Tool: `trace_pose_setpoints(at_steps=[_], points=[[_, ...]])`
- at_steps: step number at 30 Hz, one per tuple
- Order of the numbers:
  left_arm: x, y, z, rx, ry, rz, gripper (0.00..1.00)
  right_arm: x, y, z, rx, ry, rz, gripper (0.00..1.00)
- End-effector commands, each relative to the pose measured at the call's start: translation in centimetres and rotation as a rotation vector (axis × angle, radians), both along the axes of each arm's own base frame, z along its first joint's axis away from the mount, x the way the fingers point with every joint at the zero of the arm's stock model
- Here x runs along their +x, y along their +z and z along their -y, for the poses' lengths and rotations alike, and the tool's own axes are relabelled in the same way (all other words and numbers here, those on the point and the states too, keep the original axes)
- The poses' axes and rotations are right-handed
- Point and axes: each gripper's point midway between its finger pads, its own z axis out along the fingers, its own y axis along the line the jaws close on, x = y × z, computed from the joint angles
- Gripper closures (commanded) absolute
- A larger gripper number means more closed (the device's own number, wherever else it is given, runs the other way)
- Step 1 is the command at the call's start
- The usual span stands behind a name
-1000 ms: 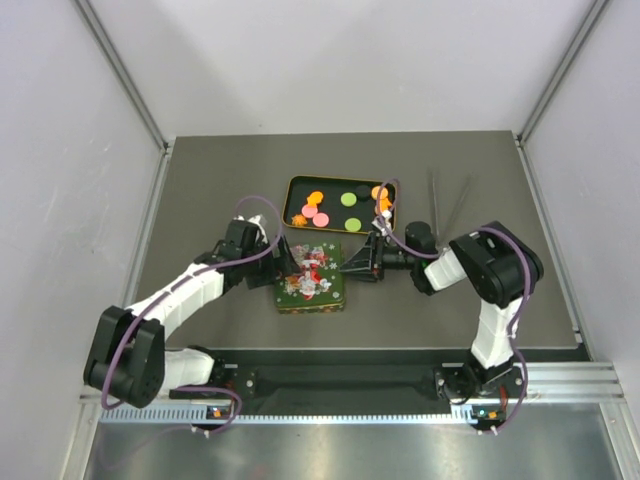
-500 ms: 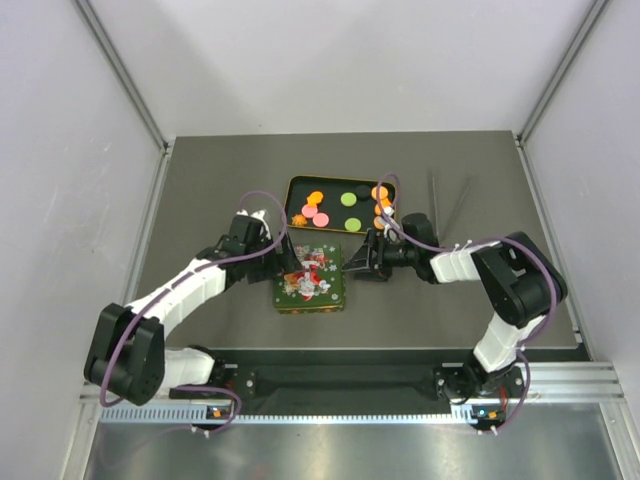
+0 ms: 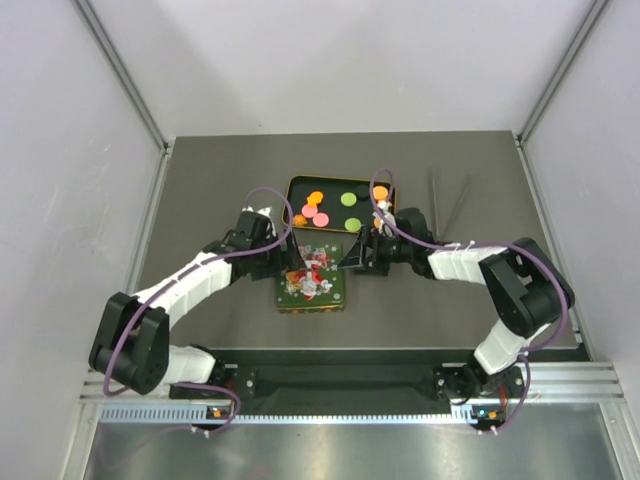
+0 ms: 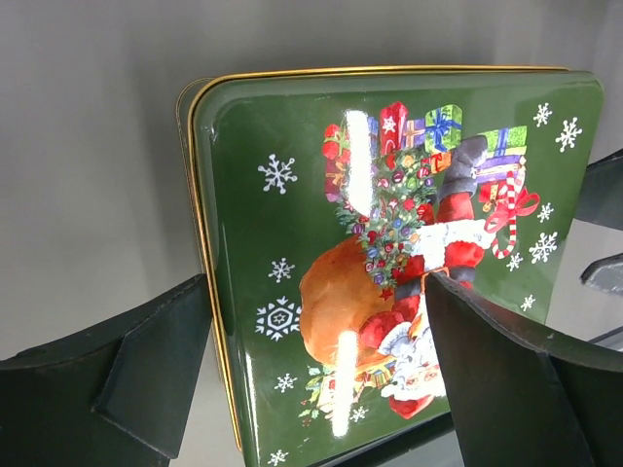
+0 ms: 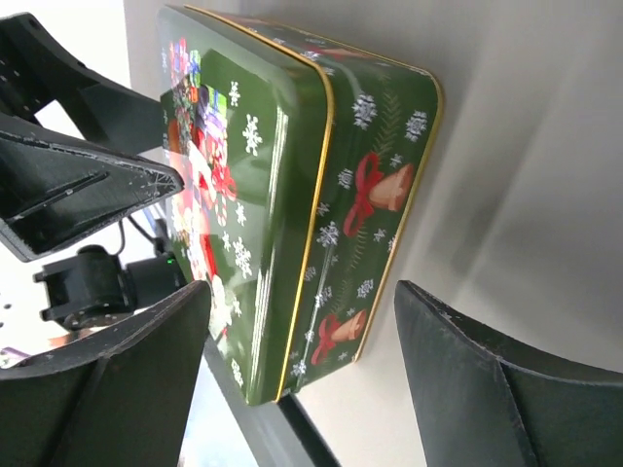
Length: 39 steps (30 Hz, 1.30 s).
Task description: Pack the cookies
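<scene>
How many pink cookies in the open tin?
2. Both sit side by side in the left half of the open tin: one pink cookie farther back, the other nearer the arms. The right arm covers its near-right corner; more may be hidden.

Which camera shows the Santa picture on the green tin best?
The left wrist view: the Santa picture fills the frame, sharp. The right wrist view shows the tin slanted, mostly its bell-patterned side. The top view shows it tiny.
</scene>
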Motion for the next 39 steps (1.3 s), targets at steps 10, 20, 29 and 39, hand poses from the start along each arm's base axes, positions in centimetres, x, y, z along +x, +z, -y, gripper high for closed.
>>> trace_pose_setpoints(at_steps=[10,20,29,39], points=[[0.8,0.7,1.0,0.006,-0.021,0.018,0.07,-1.1,-0.5,-2.9,-0.052,0.045,0.064,0.47],[0.4,0.3,1.4,0.016,-0.027,0.007,0.07,-3.2,-1.8,-2.6,-0.054,0.043,0.051,0.59],[0.1,-0.1,0.8,0.040,-0.013,0.005,0.07,-4.8,-0.9,-1.8,-0.059,0.069,0.081,0.23],[0.2,-0.1,0.8,0.041,-0.013,0.002,0.07,-6.4,1.1,-1.2,0.004,0.086,0.096,0.20]])
